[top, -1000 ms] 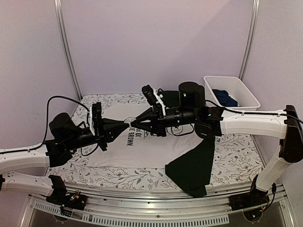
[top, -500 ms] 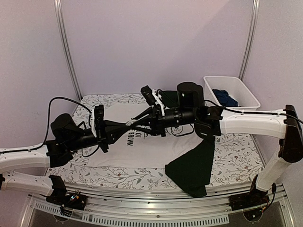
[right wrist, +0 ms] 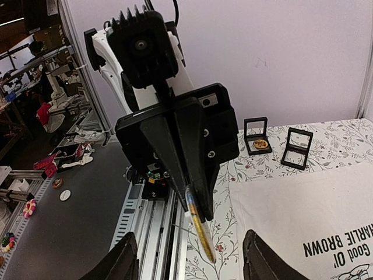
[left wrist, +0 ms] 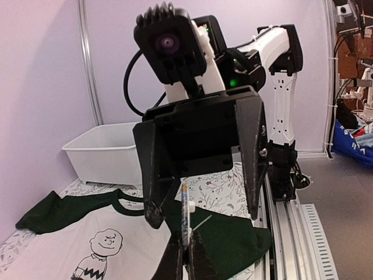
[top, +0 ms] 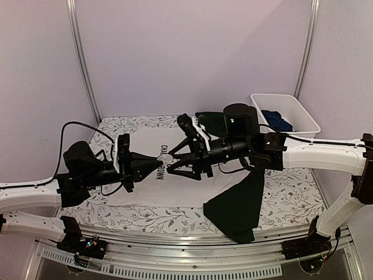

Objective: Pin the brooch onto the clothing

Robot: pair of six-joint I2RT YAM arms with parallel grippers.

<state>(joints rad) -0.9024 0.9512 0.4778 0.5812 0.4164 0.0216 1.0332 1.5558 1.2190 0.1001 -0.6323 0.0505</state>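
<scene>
My left gripper [top: 156,161] hangs above the table, shut on the lower edge of the brooch [top: 165,158]. The brooch [left wrist: 186,214] is a thin disc seen edge-on, blue and yellow, with its pin sticking out to one side. My right gripper [top: 169,163] faces it, open, its fingers spread either side of the brooch [right wrist: 199,226] without touching it. The clothing [top: 175,188] is a white T-shirt with dark sleeves, lying flat below both grippers. Its cartoon boy [left wrist: 100,249] and its lettering [right wrist: 338,246] show in the wrist views.
A white bin [top: 301,114] holding a dark blue garment [top: 277,121] stands at the back right. One dark sleeve [top: 236,209] hangs over the table's near edge. Two small black display frames [right wrist: 257,136] stand on the floral cloth [right wrist: 274,166] beyond the shirt.
My right gripper has opened and let go of the brooch, drawing back a little to the right. The left gripper stays shut on the brooch and has moved slightly right.
</scene>
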